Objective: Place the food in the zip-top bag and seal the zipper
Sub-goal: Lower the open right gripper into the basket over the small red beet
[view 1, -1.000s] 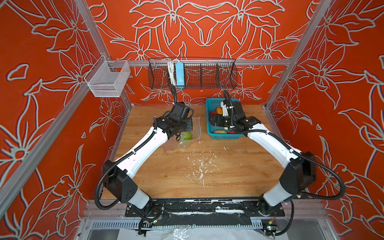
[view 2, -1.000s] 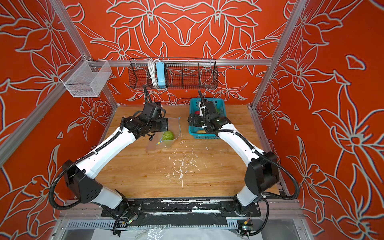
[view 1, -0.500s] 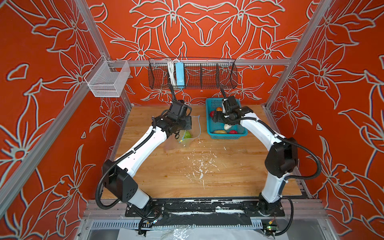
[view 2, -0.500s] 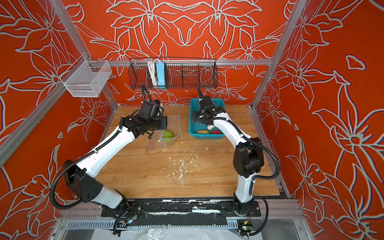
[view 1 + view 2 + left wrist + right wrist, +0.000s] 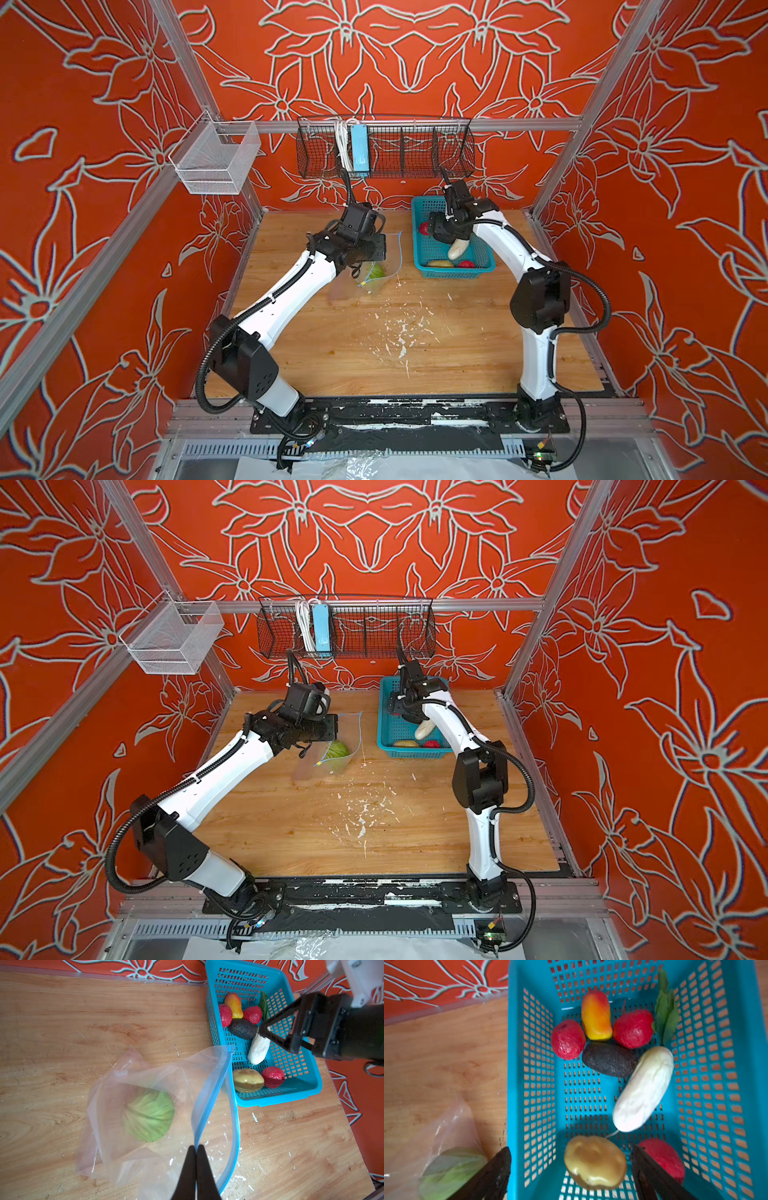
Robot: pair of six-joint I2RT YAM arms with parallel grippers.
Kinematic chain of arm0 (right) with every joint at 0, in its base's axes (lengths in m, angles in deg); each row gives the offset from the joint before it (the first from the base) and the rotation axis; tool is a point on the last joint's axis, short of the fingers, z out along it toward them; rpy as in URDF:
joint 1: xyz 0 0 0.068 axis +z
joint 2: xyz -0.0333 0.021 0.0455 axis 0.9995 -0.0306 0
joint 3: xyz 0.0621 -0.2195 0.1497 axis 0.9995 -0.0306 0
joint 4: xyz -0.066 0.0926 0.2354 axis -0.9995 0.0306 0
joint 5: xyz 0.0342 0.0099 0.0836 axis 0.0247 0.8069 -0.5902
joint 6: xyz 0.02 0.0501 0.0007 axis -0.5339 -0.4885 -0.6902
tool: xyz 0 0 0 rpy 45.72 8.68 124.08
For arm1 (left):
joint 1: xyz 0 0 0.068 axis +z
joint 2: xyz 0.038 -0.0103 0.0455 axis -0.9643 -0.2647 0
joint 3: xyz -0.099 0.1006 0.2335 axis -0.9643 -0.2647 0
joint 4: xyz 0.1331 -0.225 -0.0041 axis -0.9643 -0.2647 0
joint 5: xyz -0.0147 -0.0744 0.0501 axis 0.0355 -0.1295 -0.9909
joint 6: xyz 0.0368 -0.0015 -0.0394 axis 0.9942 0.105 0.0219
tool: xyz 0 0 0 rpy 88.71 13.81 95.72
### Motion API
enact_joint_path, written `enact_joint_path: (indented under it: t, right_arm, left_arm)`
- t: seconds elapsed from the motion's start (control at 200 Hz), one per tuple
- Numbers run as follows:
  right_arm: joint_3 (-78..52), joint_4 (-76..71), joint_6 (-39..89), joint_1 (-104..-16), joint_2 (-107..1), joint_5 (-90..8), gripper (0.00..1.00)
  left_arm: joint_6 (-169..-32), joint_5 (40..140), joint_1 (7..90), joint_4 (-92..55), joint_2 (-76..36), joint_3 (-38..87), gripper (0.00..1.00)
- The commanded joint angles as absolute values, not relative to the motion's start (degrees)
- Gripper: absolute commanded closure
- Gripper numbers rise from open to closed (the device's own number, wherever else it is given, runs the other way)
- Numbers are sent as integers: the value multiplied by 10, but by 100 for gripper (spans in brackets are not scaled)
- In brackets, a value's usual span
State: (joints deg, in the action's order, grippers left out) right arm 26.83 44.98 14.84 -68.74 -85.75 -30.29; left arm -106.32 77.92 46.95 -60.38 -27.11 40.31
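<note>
Left gripper (image 5: 195,1147) pinched shut on bag (image 5: 128,1076) lip at zipper (image 5: 209,1093), mouth agape; cabbage (image 5: 149,1113) inside, bag on table (image 5: 52,1022) beside basket (image 5: 533,1064)

Right gripper (image 5: 570,1149) wide open, empty, over basket above yellow fruit (image 5: 593,1161); radish (image 5: 643,1088), avocado (image 5: 609,1059), mango (image 5: 596,1016) farther in

Step, likely: fetching next piece

Next: descend, close on fruit, carry to bag mouth

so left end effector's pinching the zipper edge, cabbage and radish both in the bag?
Radish is wrong: the white radish lies in the teal basket, per right wrist view; green cabbage is in the zip-top bag, left end effector does pinch its zipper.
</note>
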Motion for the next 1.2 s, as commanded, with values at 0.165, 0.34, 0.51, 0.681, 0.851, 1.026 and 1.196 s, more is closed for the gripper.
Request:
enact_joint_path:
  t: [0.165,0.34,0.51,0.681,0.851,1.026,1.196]
  right_arm:
    - [331,445,123,-693,-929,-339,12]
    - [351,433,128,-694,-956,-343,12]
    - [347,420,122,-697,-967,-338,13]
    - [352,399,106,-703,-980,-354,13]
    - [379,399,90,-707,-1001,-362,13]
    - [406,398,73,-711,-1019,-369,14]
    - [427,398,46,-721,-1038,-385,14]
  left_arm:
    - [-1066,768,472,-592,-242,379,100]
    - [-1070,749,474,-595,-237,375,100]
    - [-1061,747,476,-591,-226,369,100]
    - [-1053,751,478,-585,-227,367,100]
    - [-1047,749,479,-580,-228,372,100]
    - [-1031,753,481,-568,-213,357,100]
    - [-1025,751,484,-554,-204,342,100]
